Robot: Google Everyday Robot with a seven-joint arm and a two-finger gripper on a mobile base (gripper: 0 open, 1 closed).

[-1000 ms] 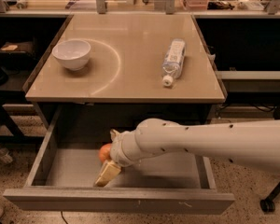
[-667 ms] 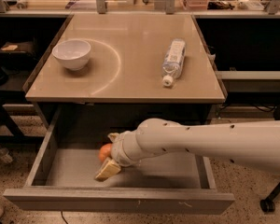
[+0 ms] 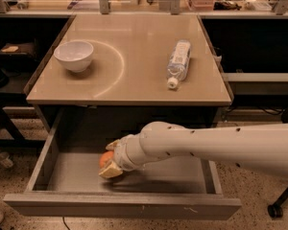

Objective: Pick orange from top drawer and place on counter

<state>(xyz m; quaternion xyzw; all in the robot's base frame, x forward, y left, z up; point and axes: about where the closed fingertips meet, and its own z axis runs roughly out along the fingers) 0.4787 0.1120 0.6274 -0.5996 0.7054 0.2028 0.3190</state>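
STAGE: grasp under way, nothing lifted yet; carry and set-down remain | gripper (image 3: pixel 107 159): inside the top drawer (image 3: pixel 120 208), left of its middle, tan fingers either side of the orange (image 3: pixel 104 157), seemingly clamped on it | orange: smooth, round, low in drawer | drawer: open, grey, flat-walled | counter (image 3: pixel 139 56): above drawer, smooth beige slab

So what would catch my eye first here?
A big white arm reaches into the open drawer, its tool closed around an orange. On the beige counter above, a white bowl sits at the left and a plastic bottle lies on its side at the right.
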